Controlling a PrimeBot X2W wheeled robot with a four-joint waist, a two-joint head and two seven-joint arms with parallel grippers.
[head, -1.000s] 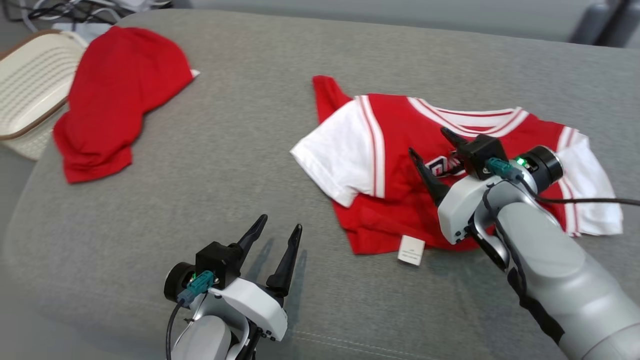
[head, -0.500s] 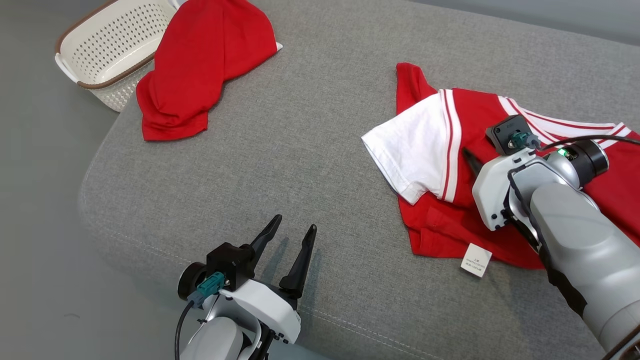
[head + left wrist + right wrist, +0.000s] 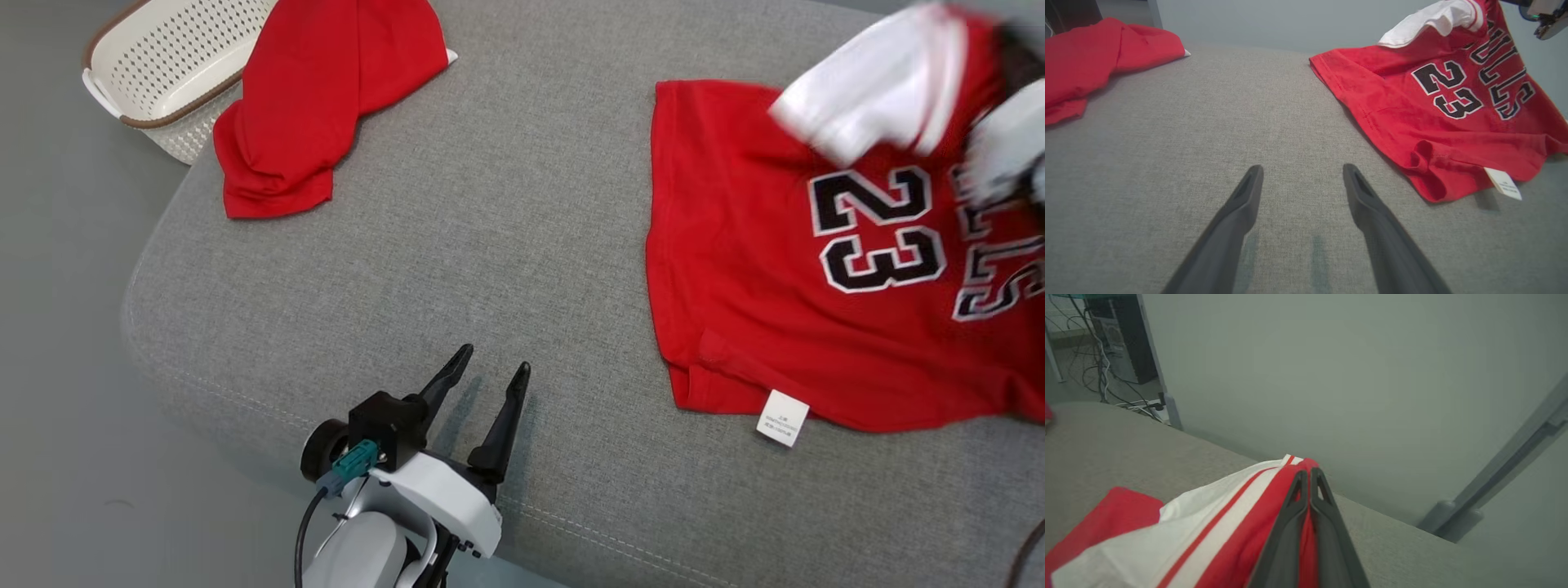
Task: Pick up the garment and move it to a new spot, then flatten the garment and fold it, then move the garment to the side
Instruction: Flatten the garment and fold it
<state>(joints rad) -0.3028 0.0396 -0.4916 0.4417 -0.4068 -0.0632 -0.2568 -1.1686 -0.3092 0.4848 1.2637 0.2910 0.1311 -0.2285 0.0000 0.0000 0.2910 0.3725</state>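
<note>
Red jersey [image 3: 735,245] with a black 23 lies toward the right side of the grey cushion [image 3: 506,212], its hem near the front edge with a white label [image 3: 782,417] sticking out. Its upper part, with a white sleeve [image 3: 873,98], is lifted off the cushion, pinched at a red, white-striped fold between the closed fingers of the right gripper [image 3: 1309,473]. The left gripper [image 3: 494,359] sits over the front edge, well apart from the jersey, fingers spread wide and holding nothing. A second red garment [image 3: 310,98] lies at the far left corner, overlapping a white basket [image 3: 163,65] beside the cushion.
</note>
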